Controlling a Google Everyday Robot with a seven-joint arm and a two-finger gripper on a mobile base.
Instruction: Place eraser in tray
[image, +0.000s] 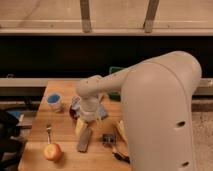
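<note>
Camera view: my claw (86, 119) hangs low over the wooden table (39, 120); open or closed, I cannot tell. The eraser (84, 140) lies just camera-side of it, the green tray (116, 70) well beyond, behind my arm.

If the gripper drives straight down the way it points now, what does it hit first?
Likely the table top directly beneath the gripper, with the eraser just nearer the camera. Depth is unclear from this one view.
</note>
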